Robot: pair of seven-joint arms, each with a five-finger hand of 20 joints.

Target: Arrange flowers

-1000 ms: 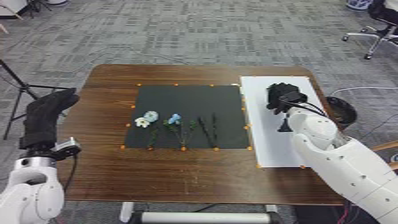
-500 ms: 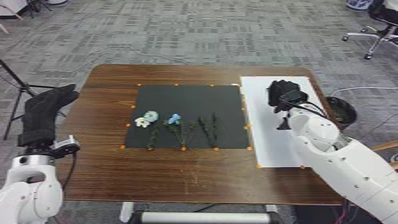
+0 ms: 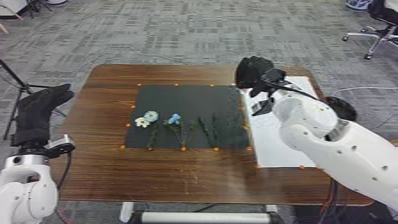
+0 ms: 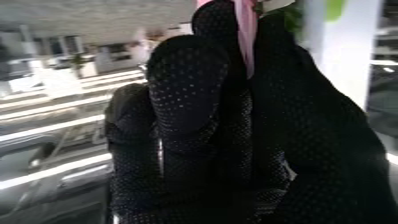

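Right hand swings from white sheet towards dark mat

The right hand has moved left and away from the robot, reaching the far inner corner of the white sheet. In the wrist view, its fingers and thumb pinch a pink piece at their tips (likely a flower, though little of it shows). The other flowers lie in a row on the dark mat, unmoved. That suggests one stem is being carried, its placing yet to come.
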